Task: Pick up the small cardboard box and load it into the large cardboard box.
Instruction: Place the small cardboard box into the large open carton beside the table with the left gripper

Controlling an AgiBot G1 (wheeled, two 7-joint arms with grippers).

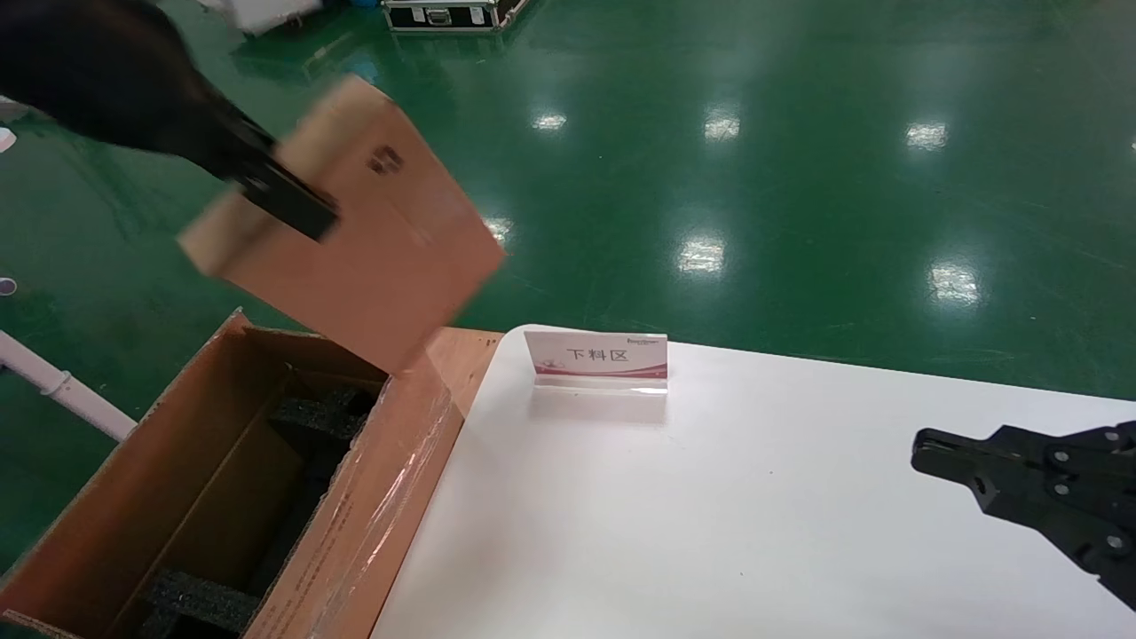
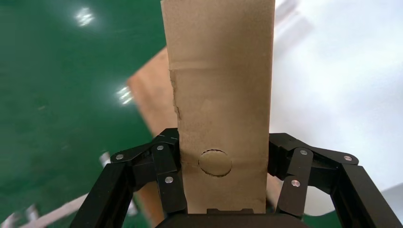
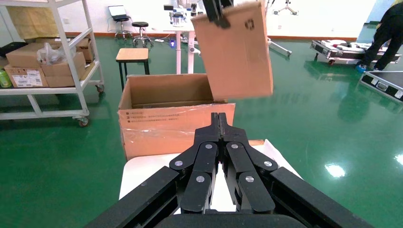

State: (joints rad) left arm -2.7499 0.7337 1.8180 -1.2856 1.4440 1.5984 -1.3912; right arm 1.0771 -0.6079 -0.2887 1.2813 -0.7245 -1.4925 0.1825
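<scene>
The left gripper (image 1: 293,200) is pinching the small cardboard box (image 1: 373,231) by its edge, holding it tilted in the air above the far end of the large cardboard box (image 1: 115,497), which is sitting open at seven o'clock beside the white table (image 1: 710,515). The right gripper (image 1: 923,448) is resting over the table at four o'clock, fingers pressed together.

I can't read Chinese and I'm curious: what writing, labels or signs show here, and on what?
"下料区": sign card standing on the white table; the small print in its corner is too small to read.
Dark symbol, blurred: small cardboard box.
Printed lines and shelf box labels, too small: large cardboard box; shelf boxes.
</scene>
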